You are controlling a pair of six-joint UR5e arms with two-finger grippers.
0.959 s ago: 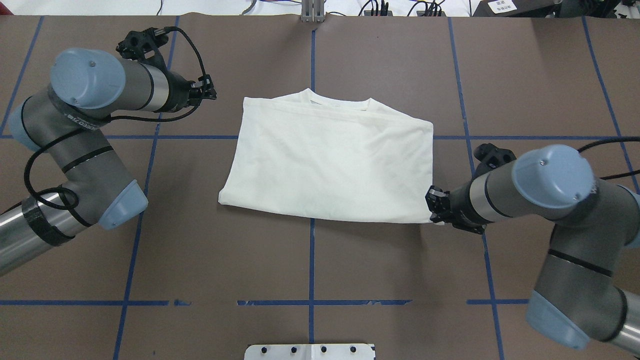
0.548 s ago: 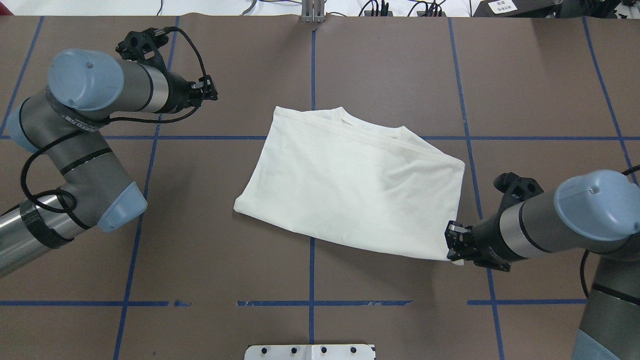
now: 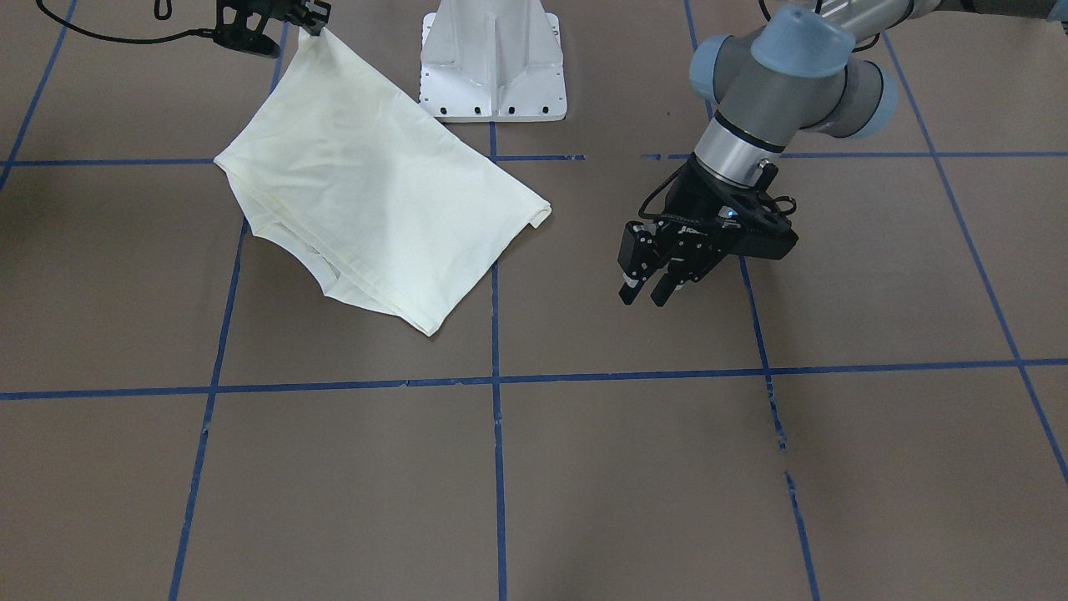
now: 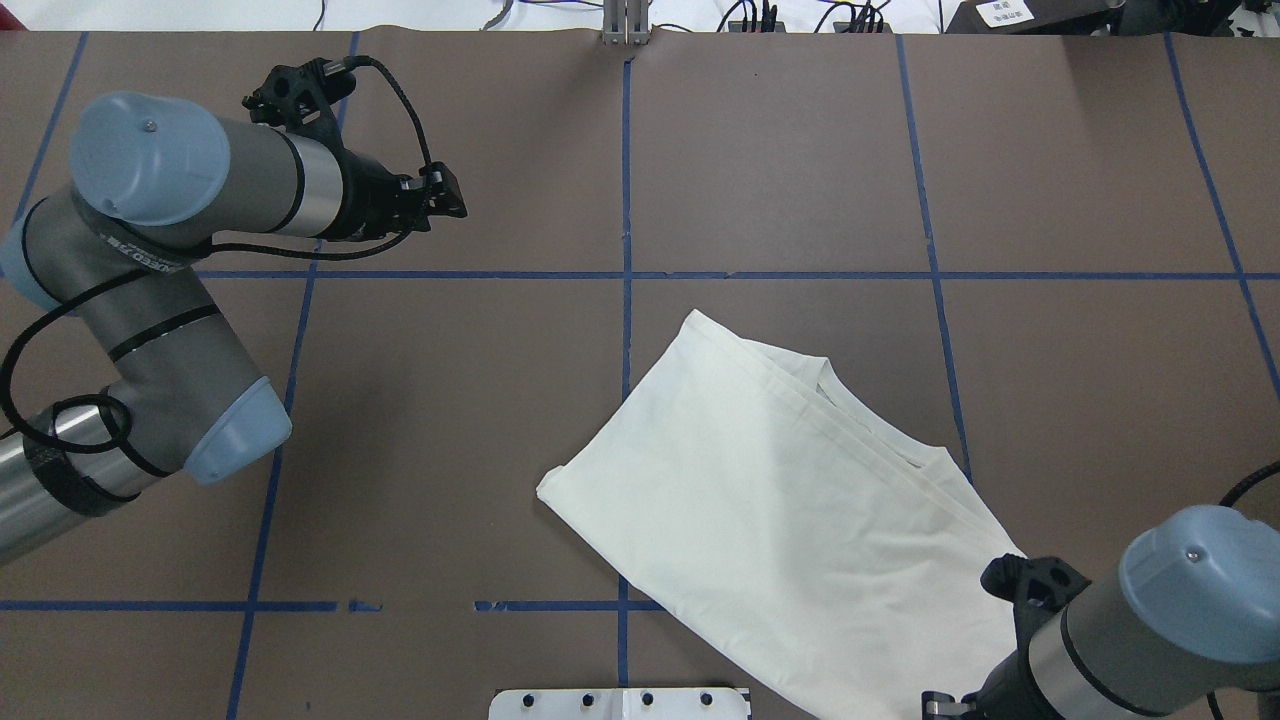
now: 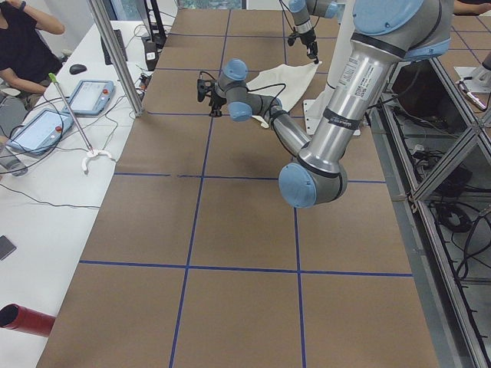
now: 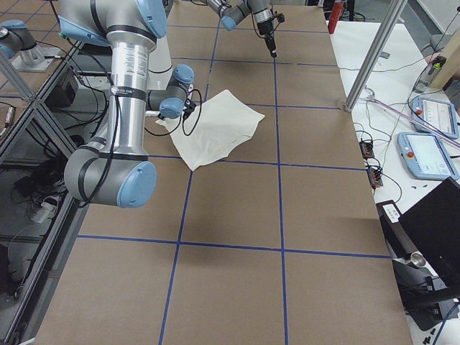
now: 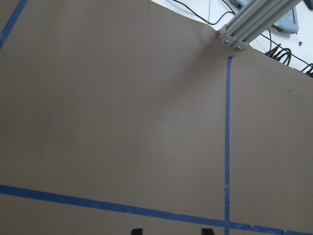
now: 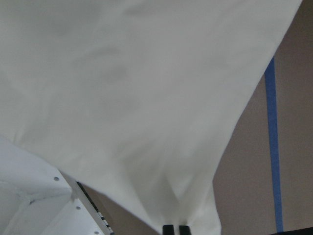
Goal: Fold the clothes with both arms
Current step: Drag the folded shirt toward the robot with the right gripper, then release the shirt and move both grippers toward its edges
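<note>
Two grippers noted | right gripper (image 3: pixel 313 25) pinching one corner of the folded shirt (image 4: pixel 790 530), plain cream side up | shirt lies slantwise on the right half of the tabletop (image 4: pixel 800 150), near the robot-side edge, stretching away from that gripper | left gripper (image 3: pixel 644 296) fingers spread, well apart, far-left side.

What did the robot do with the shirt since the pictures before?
The right gripper, shut on a corner of the shirt, dragged it toward the robot's base and rightward, turning it. The left gripper barely moved, open, not touching the shirt.
</note>
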